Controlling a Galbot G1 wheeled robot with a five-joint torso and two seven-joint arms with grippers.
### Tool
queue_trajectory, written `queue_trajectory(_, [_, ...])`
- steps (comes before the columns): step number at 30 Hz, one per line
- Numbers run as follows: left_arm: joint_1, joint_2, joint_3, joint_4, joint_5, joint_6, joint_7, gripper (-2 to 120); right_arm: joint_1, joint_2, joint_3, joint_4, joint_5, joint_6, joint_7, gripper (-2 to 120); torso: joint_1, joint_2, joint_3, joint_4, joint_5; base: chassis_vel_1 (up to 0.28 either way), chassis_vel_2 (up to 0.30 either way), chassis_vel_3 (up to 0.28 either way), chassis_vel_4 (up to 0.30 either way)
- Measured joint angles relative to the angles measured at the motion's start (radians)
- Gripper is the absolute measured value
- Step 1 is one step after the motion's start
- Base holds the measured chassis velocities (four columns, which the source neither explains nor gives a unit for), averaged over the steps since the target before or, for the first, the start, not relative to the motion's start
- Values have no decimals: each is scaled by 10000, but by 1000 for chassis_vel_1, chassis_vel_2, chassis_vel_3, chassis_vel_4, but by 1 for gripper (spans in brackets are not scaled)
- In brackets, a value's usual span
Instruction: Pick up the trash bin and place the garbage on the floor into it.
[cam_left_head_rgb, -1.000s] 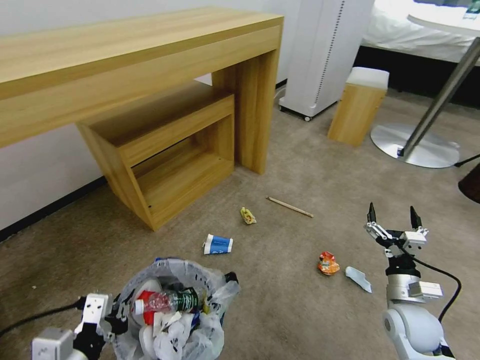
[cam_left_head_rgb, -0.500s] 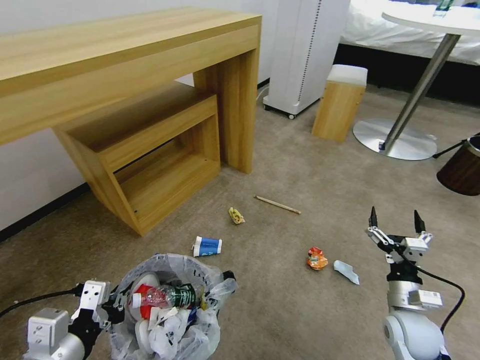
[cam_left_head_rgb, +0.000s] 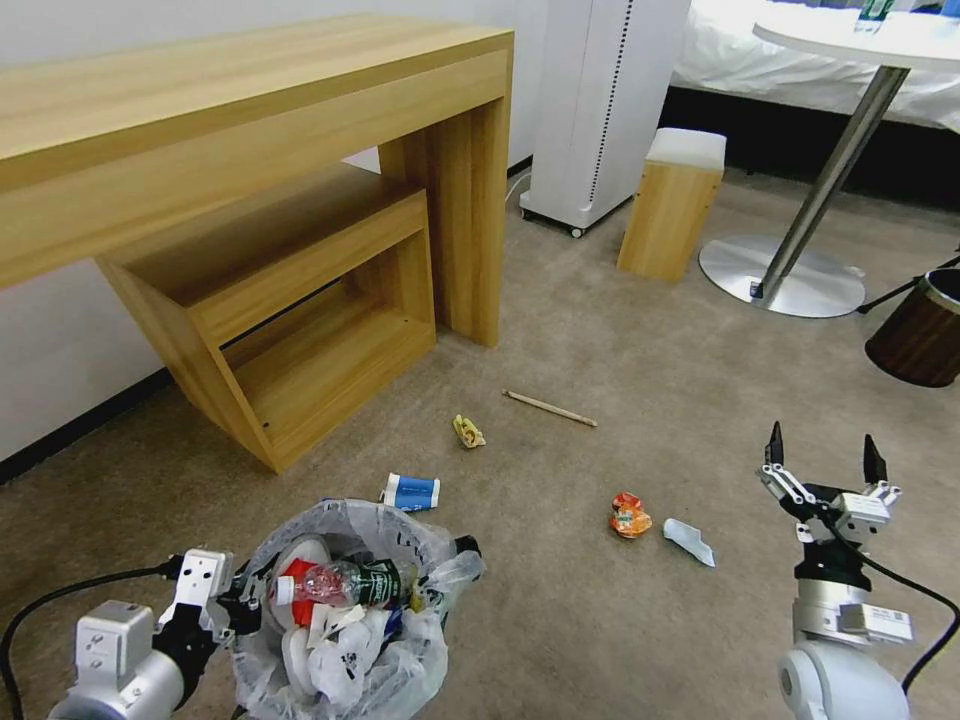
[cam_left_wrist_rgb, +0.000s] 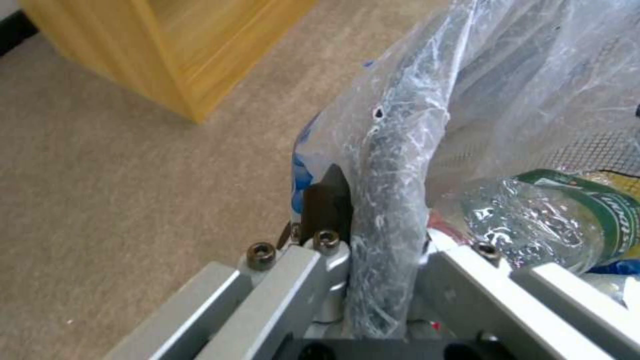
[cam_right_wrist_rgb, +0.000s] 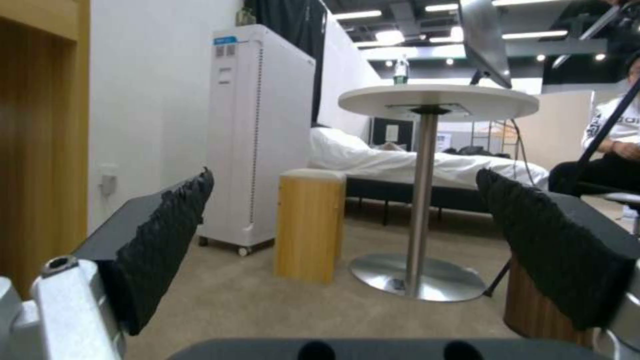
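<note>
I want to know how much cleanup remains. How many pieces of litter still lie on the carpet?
5: a wooden stick, a yellow scrap, a blue-white carton by the trash bin, an orange wrapper, and a pale scrap beside it. The bin may hide more.

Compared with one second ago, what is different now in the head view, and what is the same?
The whole picture slid left, so the camera turned; the litter itself did not move. The right gripper sits a little lower and further right, open as before. The left gripper remains clamped on the rim of the trash bin. On the carpet, the blue-white carton, yellow scrap, wooden stick, orange wrapper and crumpled paper lie as before.
</note>
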Motion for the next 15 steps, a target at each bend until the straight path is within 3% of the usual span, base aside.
queue_trajectory(10, [143, -135, -235, -17, -438, -27, -741, 0, 275, -297, -421, -235, 35, -79, 0, 100, 0, 0, 0, 1, 1, 0, 0, 0, 0])
queue_trajectory(15, [207, -251, -256, -25, -439, -29, -802, 0, 368, -436, -536, -306, 197, -95, 16, 100, 0, 0, 0, 0, 1, 0, 0, 0, 0])
